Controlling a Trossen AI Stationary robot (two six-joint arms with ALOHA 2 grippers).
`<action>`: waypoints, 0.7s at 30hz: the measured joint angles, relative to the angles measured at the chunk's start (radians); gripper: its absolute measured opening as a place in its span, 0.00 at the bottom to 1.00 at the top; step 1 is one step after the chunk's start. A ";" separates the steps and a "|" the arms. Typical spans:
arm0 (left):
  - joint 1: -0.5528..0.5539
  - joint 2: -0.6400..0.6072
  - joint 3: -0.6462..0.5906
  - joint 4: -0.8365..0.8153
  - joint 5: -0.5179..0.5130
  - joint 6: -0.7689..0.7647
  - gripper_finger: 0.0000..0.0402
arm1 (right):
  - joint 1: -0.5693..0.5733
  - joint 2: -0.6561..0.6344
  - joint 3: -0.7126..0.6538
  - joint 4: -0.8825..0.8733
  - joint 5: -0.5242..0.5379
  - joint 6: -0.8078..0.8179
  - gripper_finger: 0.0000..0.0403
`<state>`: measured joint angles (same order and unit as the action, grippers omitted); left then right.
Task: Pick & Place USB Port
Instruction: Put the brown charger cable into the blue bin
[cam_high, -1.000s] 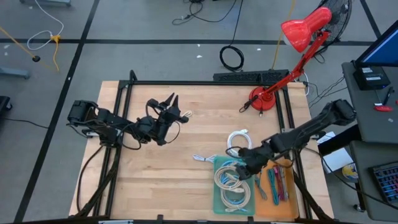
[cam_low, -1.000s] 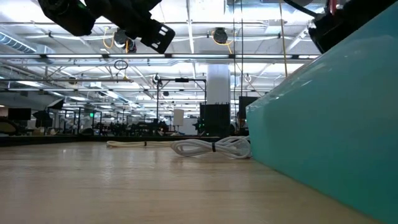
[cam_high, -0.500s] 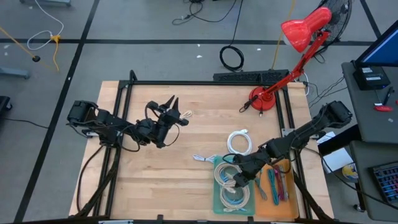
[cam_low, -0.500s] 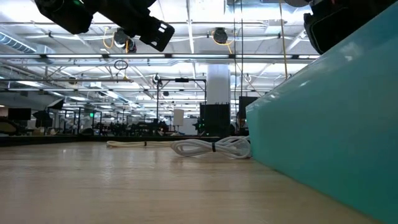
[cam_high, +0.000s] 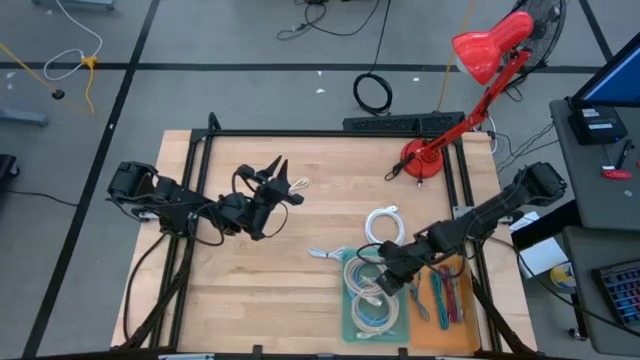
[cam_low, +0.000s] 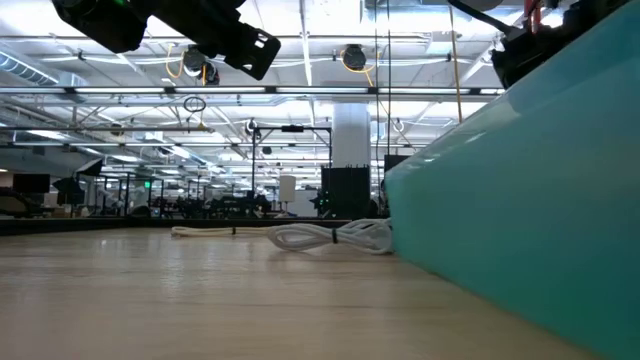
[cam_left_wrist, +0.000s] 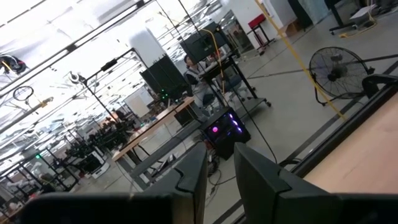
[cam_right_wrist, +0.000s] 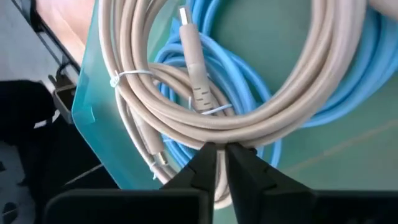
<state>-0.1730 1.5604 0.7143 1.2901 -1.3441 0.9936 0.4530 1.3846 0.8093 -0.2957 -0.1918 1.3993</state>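
A beige USB cable coil (cam_high: 362, 283) lies on a light blue coil (cam_high: 376, 318) in the teal tray (cam_high: 350, 335) at the near right. My right gripper (cam_high: 379, 282) reaches down into that tray and is shut on the beige coil (cam_right_wrist: 205, 93). Raised over the table's left half, my left gripper (cam_high: 290, 181) points level toward the far right. Its fingers (cam_left_wrist: 193, 180) stand a narrow gap apart with nothing between them. My right gripper meets the beige coil's strands (cam_right_wrist: 219, 135) on the coil's side toward the arm. Its fingers slant down from the table's right and lie across the strands. How many strands sit between the fingertips is hidden by the fingers (cam_right_wrist: 206, 158). The coil rests in the tray.
A white cable coil (cam_high: 383, 225) lies on the table just beyond the tray. An orange tray (cam_high: 452, 300) with coloured cables stands to its right. A red desk lamp (cam_high: 425, 158) sits at the far right. A thin cream cable (cam_low: 200, 232) lies near the far edge.
My right gripper has sunk into the teal tray, moving toward the near left onto the beige coil, and its fingers have shut. The tray has shifted a little toward the table's left.
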 joint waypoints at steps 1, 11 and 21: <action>0.000 0.000 0.000 0.000 0.000 -0.002 0.21 | -0.003 0.000 0.000 0.004 0.008 -0.007 0.03; 0.000 0.000 0.000 0.000 0.000 -0.003 0.21 | -0.009 -0.025 0.000 0.011 -0.005 0.024 0.00; 0.005 0.000 0.000 0.000 0.001 -0.003 0.21 | -0.016 -0.182 0.010 0.126 0.097 -0.021 0.00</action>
<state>-0.1684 1.5604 0.7143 1.2898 -1.3434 0.9911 0.4368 1.2030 0.8190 -0.1699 -0.0951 1.3787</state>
